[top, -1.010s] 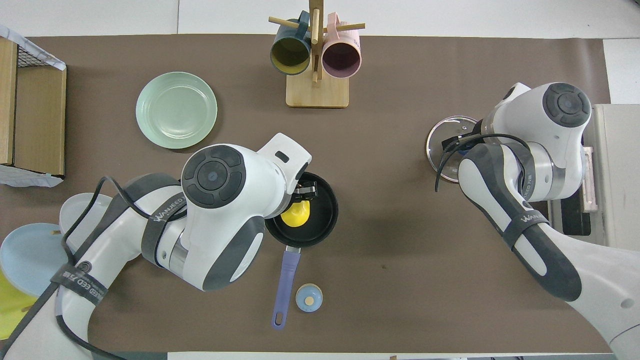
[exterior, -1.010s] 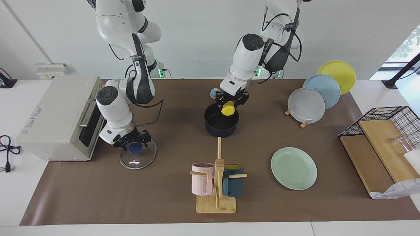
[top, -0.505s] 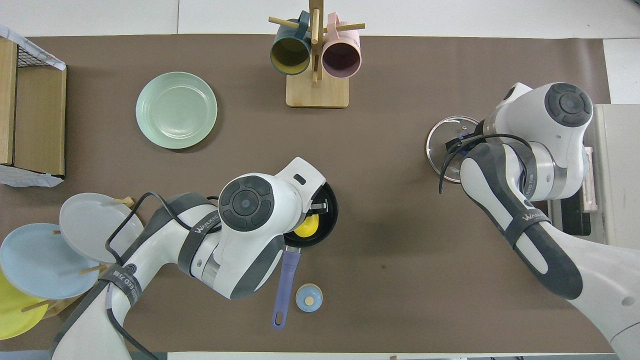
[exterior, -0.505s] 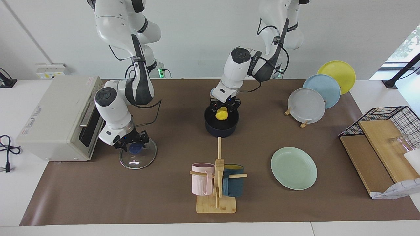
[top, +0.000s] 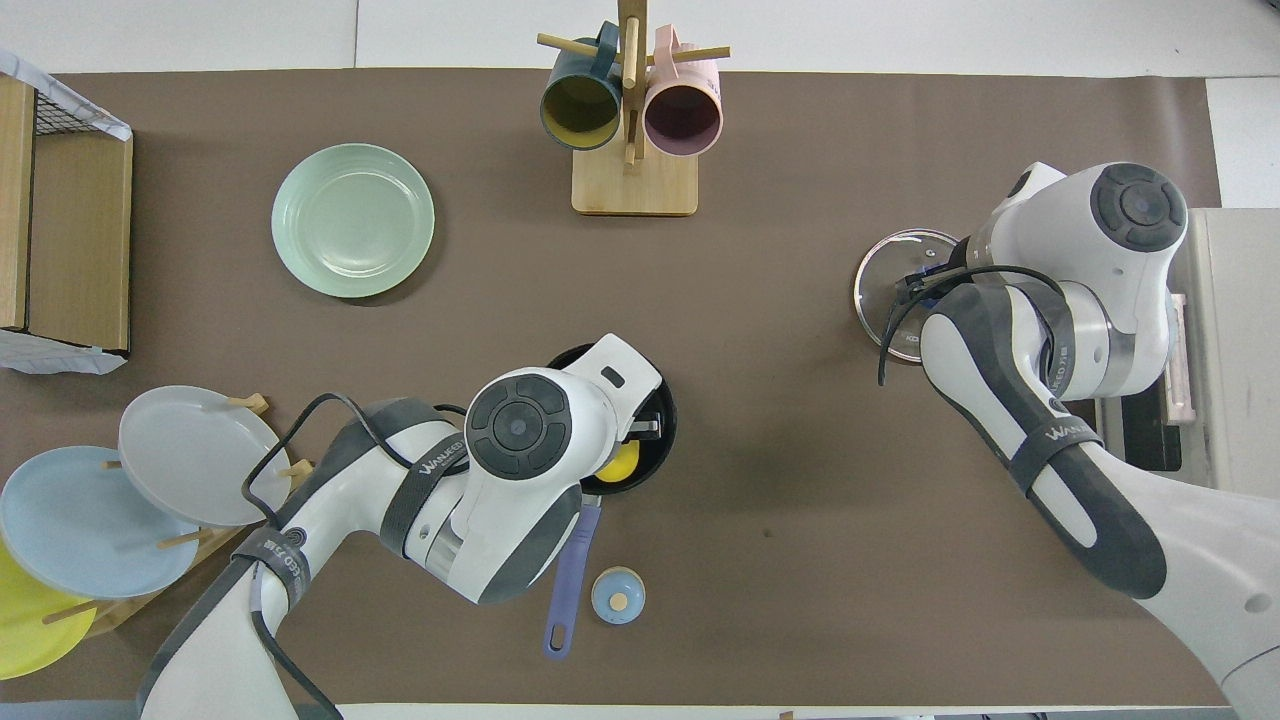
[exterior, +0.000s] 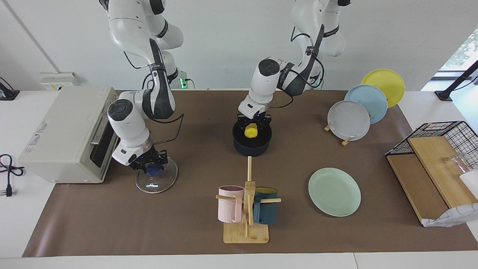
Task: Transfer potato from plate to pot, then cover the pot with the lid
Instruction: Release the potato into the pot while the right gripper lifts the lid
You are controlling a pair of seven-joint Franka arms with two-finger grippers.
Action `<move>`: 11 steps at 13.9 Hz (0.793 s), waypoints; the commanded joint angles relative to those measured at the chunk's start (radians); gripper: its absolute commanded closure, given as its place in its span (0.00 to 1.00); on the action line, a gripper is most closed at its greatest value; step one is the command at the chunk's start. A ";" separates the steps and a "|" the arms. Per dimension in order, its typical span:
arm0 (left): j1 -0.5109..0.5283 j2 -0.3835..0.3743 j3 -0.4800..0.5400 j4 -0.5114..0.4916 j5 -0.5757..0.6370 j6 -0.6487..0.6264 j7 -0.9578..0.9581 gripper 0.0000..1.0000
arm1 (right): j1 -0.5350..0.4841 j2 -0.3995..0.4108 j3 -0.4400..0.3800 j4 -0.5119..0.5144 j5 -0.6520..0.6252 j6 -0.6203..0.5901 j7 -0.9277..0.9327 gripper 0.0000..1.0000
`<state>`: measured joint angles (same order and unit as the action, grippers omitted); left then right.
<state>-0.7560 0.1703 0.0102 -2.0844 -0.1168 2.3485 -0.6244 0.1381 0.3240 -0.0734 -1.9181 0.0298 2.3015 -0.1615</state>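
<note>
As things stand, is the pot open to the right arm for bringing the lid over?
Probably not yet. The right gripper is shut on the knob of the lid, but the left gripper holds the potato in the mouth of the pot, blocking it.

L gripper, w/ potato between its fingers, has dropped from above the pot rim down into the pot mouth; potato now sits low inside, under the fingertips. L arm's elbow has swung back toward its base. R gripper has gone from fingers spread either side of the lid knob to clamped on it.
</note>
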 commanded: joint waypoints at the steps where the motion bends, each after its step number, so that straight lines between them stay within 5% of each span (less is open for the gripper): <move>1: -0.023 0.015 0.021 -0.017 0.035 0.048 -0.003 1.00 | 0.003 -0.016 0.007 0.082 0.025 -0.117 -0.026 0.79; 6: -0.023 0.032 0.019 -0.017 0.097 0.064 -0.006 1.00 | 0.006 -0.117 0.038 0.181 0.025 -0.391 -0.020 1.00; 11: -0.023 0.040 0.019 -0.019 0.101 0.072 0.009 0.94 | 0.031 -0.167 0.070 0.283 0.016 -0.619 0.051 1.00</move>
<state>-0.7564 0.2145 0.0104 -2.0864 -0.0347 2.3992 -0.6211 0.1669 0.1620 -0.0188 -1.6550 0.0307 1.7179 -0.1351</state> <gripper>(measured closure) 0.352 0.339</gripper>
